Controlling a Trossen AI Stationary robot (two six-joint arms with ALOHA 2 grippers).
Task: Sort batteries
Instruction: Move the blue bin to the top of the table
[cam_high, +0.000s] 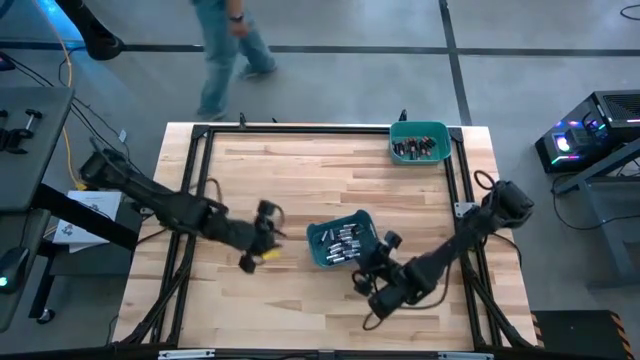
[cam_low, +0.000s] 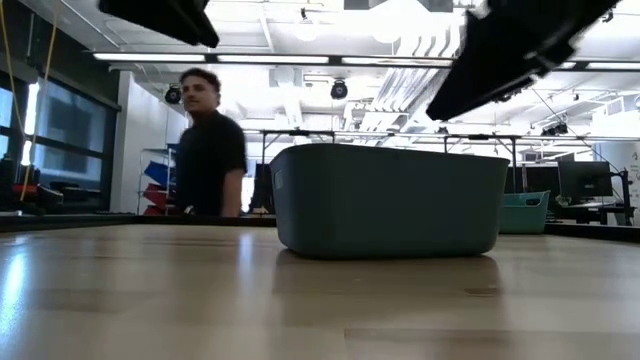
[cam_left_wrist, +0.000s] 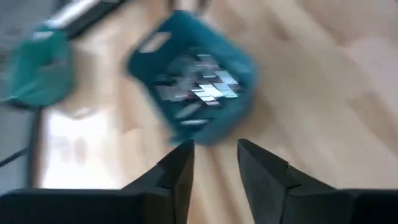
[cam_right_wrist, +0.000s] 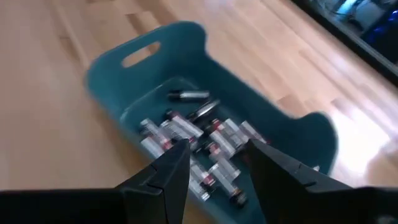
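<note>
- From overhead I see a teal bin (cam_high: 341, 243) near the middle of the wooden desk (cam_high: 300, 170), a little toward the right arm's side, sitting at an angle.
- That bin holds a heap of batteries (cam_high: 343, 243); my right wrist camera shows them (cam_right_wrist: 199, 146) as silvery cells with dark and reddish bands, lying jumbled on the bin floor (cam_right_wrist: 273, 134).
- A second teal bin (cam_high: 419, 141) sits at the far right corner of the desk, with darker batteries (cam_high: 419, 149) inside it.
- My right tool (cam_high: 375, 262) is just beside the near right corner of the middle bin, its fingers (cam_right_wrist: 171, 171) spread apart and holding nothing, aimed down at the heap.
- My left tool (cam_high: 263, 235) is out on the bare desk to the left of the middle bin, apart from it; its fingers (cam_left_wrist: 180, 168) are parted and empty, pointing toward that bin (cam_left_wrist: 196, 84).
- The left wrist picture is smeared, so I cannot pick out single cells there.
- From desk level the middle bin (cam_low: 390, 200) fills the centre, with the other bin (cam_low: 525, 213) peeking out behind its right edge.
- A person (cam_low: 212, 145) in a dark top stands beyond the far edge of the desk.
</note>
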